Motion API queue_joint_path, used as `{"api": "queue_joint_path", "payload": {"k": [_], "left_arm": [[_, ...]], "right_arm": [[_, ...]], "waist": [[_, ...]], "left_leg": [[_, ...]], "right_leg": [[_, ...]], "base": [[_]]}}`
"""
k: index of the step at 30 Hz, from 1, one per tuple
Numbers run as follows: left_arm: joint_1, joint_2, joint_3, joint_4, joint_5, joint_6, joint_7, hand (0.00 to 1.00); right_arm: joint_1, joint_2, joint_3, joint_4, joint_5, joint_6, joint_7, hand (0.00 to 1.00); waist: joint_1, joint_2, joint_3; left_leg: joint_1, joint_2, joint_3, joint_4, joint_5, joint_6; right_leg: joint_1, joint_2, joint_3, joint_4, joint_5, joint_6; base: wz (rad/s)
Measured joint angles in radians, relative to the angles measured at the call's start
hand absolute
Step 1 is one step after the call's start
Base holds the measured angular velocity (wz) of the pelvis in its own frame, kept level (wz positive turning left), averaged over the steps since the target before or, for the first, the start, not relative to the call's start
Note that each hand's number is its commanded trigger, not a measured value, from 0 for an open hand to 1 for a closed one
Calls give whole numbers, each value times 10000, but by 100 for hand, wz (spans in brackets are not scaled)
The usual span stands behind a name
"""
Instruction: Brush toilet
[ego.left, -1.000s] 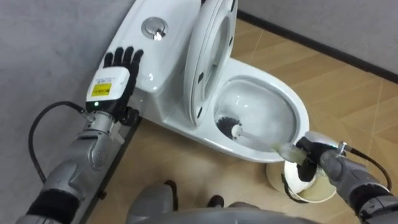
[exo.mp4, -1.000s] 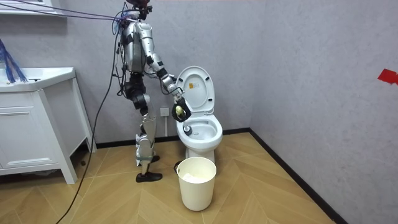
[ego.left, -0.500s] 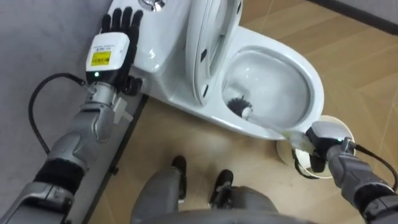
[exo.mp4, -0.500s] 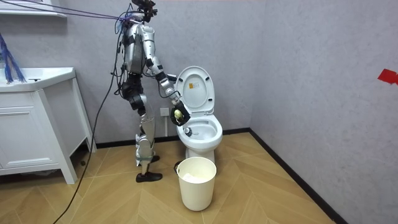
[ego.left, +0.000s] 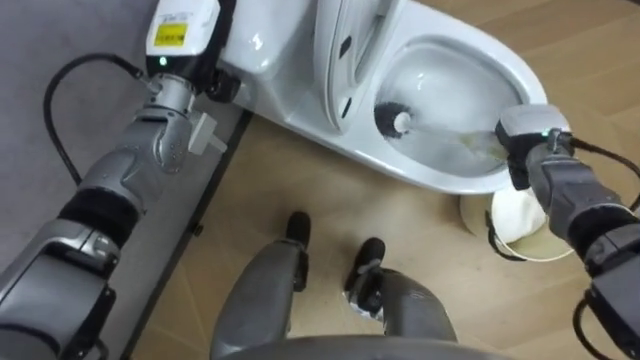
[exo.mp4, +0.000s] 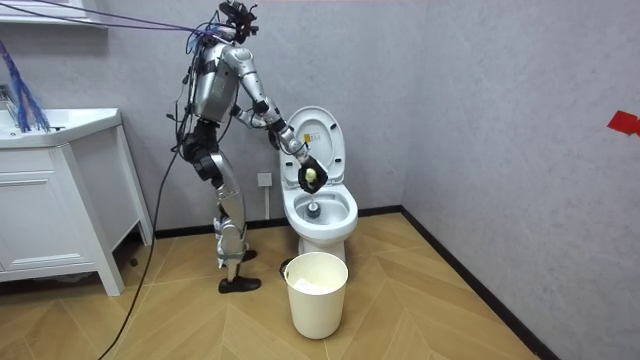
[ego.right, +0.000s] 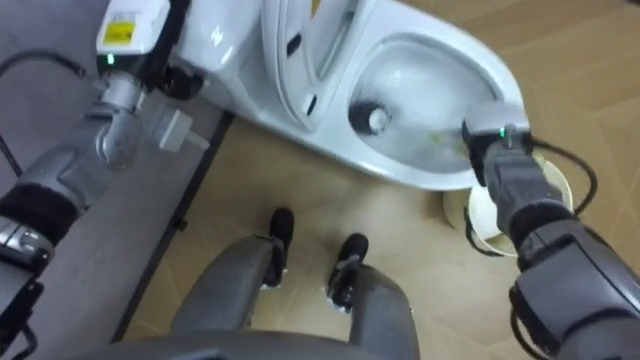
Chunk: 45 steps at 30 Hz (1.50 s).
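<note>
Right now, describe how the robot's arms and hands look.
Both arms are silver-grey metal with black bands. The left hand carries a white box with a yellow label and a green light on its back; a black cable loops from that forearm. The right hand has a grey-white box with a green light, and thin black cables along its wrist.

The robot is mostly shiny grey metal. Its arms are round grey tubes with black bands. The left hand (ego.left: 188, 35) has a white box on its back with a yellow sticker and a tiny green light. The right hand (ego.left: 530, 135) has a pale box with a green light too. Black cables loop off both wrists. Its feet are black.
</note>
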Motion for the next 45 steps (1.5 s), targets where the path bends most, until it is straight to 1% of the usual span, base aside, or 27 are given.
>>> {"api": "queue_joint_path", "payload": {"k": [2, 3, 4, 5, 6, 7, 9, 12, 16, 18, 19, 20, 21, 22, 23, 24, 25, 27, 29, 32, 34, 36, 39, 41, 42, 44, 45], "left_arm": [[-52, 74, -45, -8, -45, 86, 84, 0], [-118, 116, -64, -20, -47, 152, 146, 0], [-177, 131, -75, -20, -55, 181, 167, 0], [-253, 170, -85, -14, -55, 200, 201, 0], [-309, 228, -87, -9, -45, 211, 250, 0], [-328, 245, -81, -11, -46, 223, 251, 0], [-398, 241, -55, -34, -28, 356, 246, 0], [-399, 243, -9, -28, 47, 557, 247, 0], [-456, 220, -51, 2, 51, 603, 251, 0], [-417, -1, -31, 49, 169, 770, 250, 0], [-411, -40, -29, 48, 171, 787, 252, 0], [-415, -80, -48, 46, 177, 793, 253, 0], [-373, -92, -59, 80, 174, 793, 249, 0], [-323, -127, -62, 173, 171, 792, 250, 0], [-274, -333, -89, 383, 161, 802, 254, 0], [-228, -489, -82, 478, 145, 863, 250, 0], [-139, -535, -79, 500, 164, 900, 259, 0], [207, -583, -54, 534, 74, 989, 274, 0], [462, -637, -52, 759, -84, 998, 390, 0], [814, -619, 148, 737, -191, 1072, 494, 0], [913, -622, 195, 699, -297, 1147, 625, 0], [1156, -604, 260, 538, -518, 1281, 845, 0], [1218, -528, 233, 525, -543, 1291, 1019, 0], [1218, -464, 216, 483, -542, 1291, 1024, 0], [1208, -449, 208, 476, -526, 1291, 1021, 0], [1104, -370, 84, 475, -578, 1289, 1039, 0], [929, -314, -104, 502, -593, 1287, 1040, 0]], "right_arm": [[-492, 126, -95, 430, 544, 22, -9, 100], [-730, 135, -141, 691, 1185, 21, -62, 100], [-766, 109, -197, 746, 1542, 23, -113, 100], [-773, 87, -399, 789, 2088, 25, -203, 100], [-774, 83, -654, 794, 2400, 28, -214, 100], [-774, 85, -796, 793, 2470, 27, -213, 100], [-804, 20, -1233, 791, 2436, 14, -213, 100], [-816, 7, -1283, 702, 2277, -2, -212, 100], [-806, -18, -1232, 425, 1631, -4, -211, 100], [-436, 20, -919, -84, 816, 26, -198, 100], [-283, 23, -855, -281, 545, 27, -199, 100], [25, 83, -695, -592, 210, 182, -199, 100], [321, 216, -594, -787, -82, 426, -200, 100], [493, 286, -544, -900, -254, 489, -166, 100], [872, 417, -202, -971, -397, 596, -85, 100], [1237, 568, -68, -988, -470, 761, 24, 100], [1426, 655, -93, -1006, -445, 875, 38, 100], [2039, 677, -119, -1686, -449, 1239, -28, 100], [2398, 696, -118, -2094, -445, 1388, 10, 100], [2868, 728, -120, -2725, -445, 1547, 63, 100], [3120, 715, -200, -3138, -445, 1593, 125, 100], [3424, 705, -241, -3726, -447, 1749, 252, 100], [3483, 567, -318, -3866, -452, 1749, 413, 100], [3404, 484, -315, -3848, -476, 1738, 511, 100], [3346, 359, -295, -3780, -526, 1714, 519, 100], [2752, 222, 56, -3084, -431, 1476, 526, 100], [2362, 98, 339, -2592, -230, 1286, 465, 100]], "waist": [[-52, -72, 41], [-126, -79, 45], [-131, -93, 53], [-196, -152, 86], [-259, -180, 103], [-351, -180, 103], [-416, -194, 107], [-492, -211, 116], [-548, -200, 110], [-524, -138, 88], [-527, -127, 84], [-505, -88, 75], [-495, -11, 48], [-495, 35, 42], [-461, 151, 33], [-467, 273, -27], [-470, 355, -79], [-580, 648, -256], [-761, 824, -368], [-973, 898, -472], [-1063, 894, -477], [-1236, 862, -550], [-1329, 871, -558], [-1280, 844, -545], [-1246, 828, -537], [-1109, 726, -487], [-947, 655, -438]], "left_leg": [[-29, -12, 42, -76, 90, 4], [-94, -21, 20, -130, 177, 17], [-120, -30, 10, -153, 214, 21], [-172, -60, -26, -176, 272, 23], [-232, -143, -69, -176, 325, 22], [-266, -162, -96, -175, 353, 26], [-406, -155, -63, -155, 417, 62], [-440, -184, -34, -133, 452, 96], [-546, -180, -37, 6, 458, 101], [-498, -185, -88, 73, 448, 108], [-494, -183, -112, 76, 444, 109], [-492, -180, -140, 73, 444, 109], [-451, -183, -173, 50, 439, 105], [-392, -179, -184, 10, 439, 104], [-211, -179, -209, -55, 424, 109], [-73, -182, -204, -122, 403, 123], [-45, -181, -182, -143, 387, 131], [42, -194, -27, -282, 368, 155], [215, -191, -13, -391, 368, 153], [442, -173, 24, -631, 391, 91], [508, -157, 14, -730, 421, 50], [548, -123, 5, -849, 449, 8], [520, -114, 14, -837, 451, 4], [510, -109, 21, -834, 449, 5], [513, -108, 39, -835, 448, 6], [487, -46, 149, -796, 439, 19], [431, -23, 237, -737, 433, 28]], "right_leg": [[-154, -40, 120, 140, -11, -7], [-247, -96, 74, 188, -13, -7], [-280, -133, 53, 197, -12, -8], [-367, -166, 45, 273, -17, -12], [-434, -166, 6, 327, -26, -18], [-463, -177, -11, 345, -25, -18], [-694, -339, 4, 566, -28, -20], [-777, -381, -29, 682, -35, -25], [-825, -357, -57, 654, -23, -27], [-683, -323, -100, 628, -3, -20], [-678, -326, -108, 624, -7, -14], [-643, -308, -144, 517, -6, -6], [-515, -212, -190, 311, 70, 14], [-423, -162, -178, 236, 109, 33], [-194, -120, -172, 56, 160, 54], [-69, -107, -55, -36, 163, 81], [-48, -106, -57, -42, 161, 93], [-58, -149, -27, -56, 159, 122], [70, -165, -24, -66, 149, 127], [242, -98, -12, -253, 120, 99], [274, -53, 34, -281, 107, 70], [307, 26, 132, -396, 111, 51], [301, 11, 74, -387, 104, 37], [293, 15, 106, -397, 104, 38], [284, 11, 124, -384, 104, 38], [158, -27, 222, -241, 106, 42], [58, -41, 264, -137, 110, 30]], "base": [[0], [4], [12], [11], [12], [11], [2], [-2], [0], [3], [8], [5], [0], [0], [0], [0], [-10], [-15], [-3], [-1], [0], [0], [2], [0], [-7], [-15], [-15]]}}
